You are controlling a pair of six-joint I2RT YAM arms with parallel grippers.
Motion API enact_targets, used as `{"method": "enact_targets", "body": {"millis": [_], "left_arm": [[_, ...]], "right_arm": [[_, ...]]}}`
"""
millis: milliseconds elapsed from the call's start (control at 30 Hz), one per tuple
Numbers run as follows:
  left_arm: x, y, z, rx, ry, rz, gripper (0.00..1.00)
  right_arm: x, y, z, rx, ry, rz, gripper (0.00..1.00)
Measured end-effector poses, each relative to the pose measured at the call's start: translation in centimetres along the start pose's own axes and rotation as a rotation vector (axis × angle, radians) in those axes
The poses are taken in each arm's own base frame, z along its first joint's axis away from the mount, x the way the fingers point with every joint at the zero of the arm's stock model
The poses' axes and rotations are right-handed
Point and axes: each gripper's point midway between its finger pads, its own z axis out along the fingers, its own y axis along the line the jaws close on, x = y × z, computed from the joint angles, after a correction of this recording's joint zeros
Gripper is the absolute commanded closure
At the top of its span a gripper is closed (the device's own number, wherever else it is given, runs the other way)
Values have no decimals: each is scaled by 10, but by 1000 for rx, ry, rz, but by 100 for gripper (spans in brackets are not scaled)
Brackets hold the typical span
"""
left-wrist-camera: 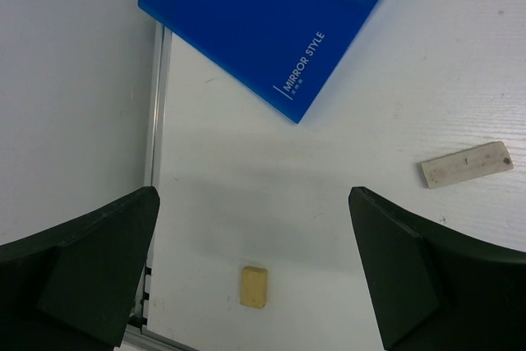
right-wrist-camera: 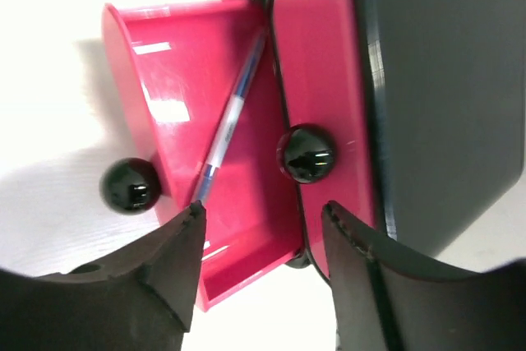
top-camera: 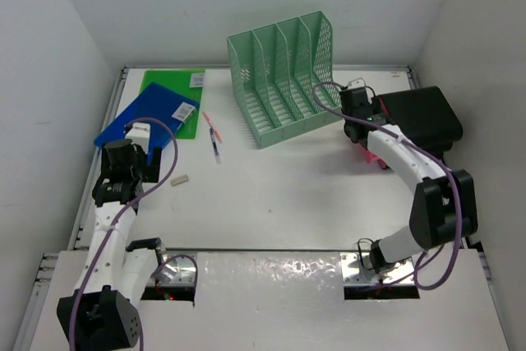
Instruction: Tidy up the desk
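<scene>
The white desk (top-camera: pixel 288 195) carries scattered items. My left gripper (top-camera: pixel 136 142) is open and empty at the desk's left edge, by the near corner of a blue folder (top-camera: pixel 144 114). In the left wrist view the left gripper (left-wrist-camera: pixel 255 273) hangs over a small yellow eraser (left-wrist-camera: pixel 253 287), with the blue folder (left-wrist-camera: pixel 271 14) ahead and a white eraser (left-wrist-camera: pixel 467 163) to the right. My right gripper (top-camera: pixel 367 133) is open over an open pink drawer. A blue-and-white pen (right-wrist-camera: pixel 230 117) lies inside the drawer, its lower end by my left fingertip (right-wrist-camera: pixel 187 228).
A mint-green mesh file rack (top-camera: pixel 283 76) stands at the back centre. A green folder (top-camera: pixel 173 86) lies under the blue one. Two pens (top-camera: pixel 214 137) lie left of the rack. A black case (top-camera: pixel 421 117) sits at the right edge, to the right of its open pink drawer (top-camera: pixel 374 156).
</scene>
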Motion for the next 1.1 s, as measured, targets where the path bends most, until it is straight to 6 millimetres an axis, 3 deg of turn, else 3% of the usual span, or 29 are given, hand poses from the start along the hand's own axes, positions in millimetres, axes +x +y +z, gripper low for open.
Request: {"method": "enact_targets", "body": {"millis": [167,267,367,433,500,567,700,800,933,1033,1100], "left_arm": [[4,-6,5,27,22,12,0],[9,-16,9,82,52,28,0],[5,-17,10,106,73,38,0],[-7,-11,8,91,54,26,0],[-23,-1,4,79,18,-2,0],[-39,14,0,77,-7,-53,1],[-39,39,6,73,13,-135,0],[-14,52,20,53,95,-187,0],[15,40,27,75,159,-196,0],[25,32,28,95,174,-189,0],[25,32,27,95,166,-182,0]], "right_arm": [[-42,-3,-34,-98,-132,96,18],[-85,23,-75,-230,-286,120,12],[-130,89,-130,-446,-437,70,13],[-153,145,-165,-596,-508,27,16],[-166,206,-197,-742,-545,-20,20],[-170,265,-216,-847,-548,-64,27],[-167,361,-213,-923,-479,-117,29],[-163,415,-189,-918,-421,-128,33],[-156,454,-154,-864,-373,-120,42],[-146,464,-133,-801,-346,-118,55],[-145,465,-129,-788,-338,-105,59]]}}
